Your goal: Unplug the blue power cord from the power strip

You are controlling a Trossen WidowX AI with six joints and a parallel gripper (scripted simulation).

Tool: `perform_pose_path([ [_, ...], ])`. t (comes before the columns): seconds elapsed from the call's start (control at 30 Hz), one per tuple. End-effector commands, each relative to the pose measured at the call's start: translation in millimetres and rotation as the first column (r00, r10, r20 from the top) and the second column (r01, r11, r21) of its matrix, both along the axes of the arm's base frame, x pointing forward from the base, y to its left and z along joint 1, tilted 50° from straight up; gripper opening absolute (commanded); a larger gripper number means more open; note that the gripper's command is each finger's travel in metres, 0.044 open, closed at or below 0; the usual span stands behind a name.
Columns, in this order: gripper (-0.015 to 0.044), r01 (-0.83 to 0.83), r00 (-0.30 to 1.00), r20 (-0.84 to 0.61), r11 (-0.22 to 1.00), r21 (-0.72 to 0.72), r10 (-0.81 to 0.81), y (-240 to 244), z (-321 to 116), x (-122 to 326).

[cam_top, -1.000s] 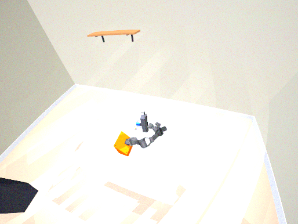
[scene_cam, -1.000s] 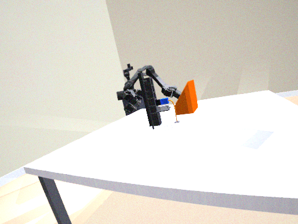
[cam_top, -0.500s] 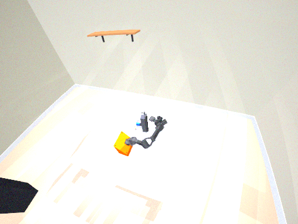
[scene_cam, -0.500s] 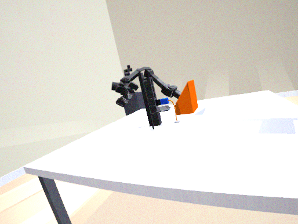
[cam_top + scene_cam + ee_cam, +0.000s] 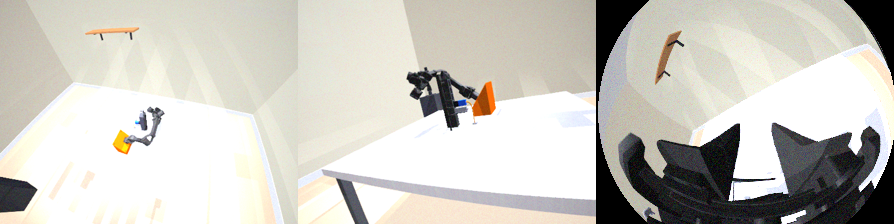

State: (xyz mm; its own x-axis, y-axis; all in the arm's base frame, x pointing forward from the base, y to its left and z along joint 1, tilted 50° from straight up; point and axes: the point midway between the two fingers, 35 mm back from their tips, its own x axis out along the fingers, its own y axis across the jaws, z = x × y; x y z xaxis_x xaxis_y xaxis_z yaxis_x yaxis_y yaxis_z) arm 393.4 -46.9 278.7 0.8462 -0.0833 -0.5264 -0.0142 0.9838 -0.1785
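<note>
The claw (image 5: 417, 84) is being held partly open, its fingers being kept apart with nothing gripped between them; only the bright table (image 5: 501, 151) and the wall are being framed in the gap in the wrist view. It is being carried in the air, level with the top of the upright black power strip (image 5: 447, 98), just beside it and not touching it. The blue plug (image 5: 461, 102) is being kept seated in the strip's face on the side away from the claw, lower than the claw, directly above a grey plug (image 5: 461, 109). A thin orange cord (image 5: 472, 110) is being trailed from there to the table. Beyond the strip from the claw, the arm is being borne by an orange block (image 5: 484, 101).
</note>
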Motion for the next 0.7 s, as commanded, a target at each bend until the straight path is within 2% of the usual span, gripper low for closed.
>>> perform_pose_path([
  [0.0, 0.0160, -0.039, 0.999, 0.007, 0.999, 0.014, 0.039, 28, -1, 10],
  [0.3, 0.0160, -0.178, 0.983, -0.037, 0.984, 0.029, 0.179, 114, -25, 18],
  [0.67, 0.0160, -0.363, 0.913, -0.205, 0.932, -0.015, 0.352, 211, -88, -6],
])
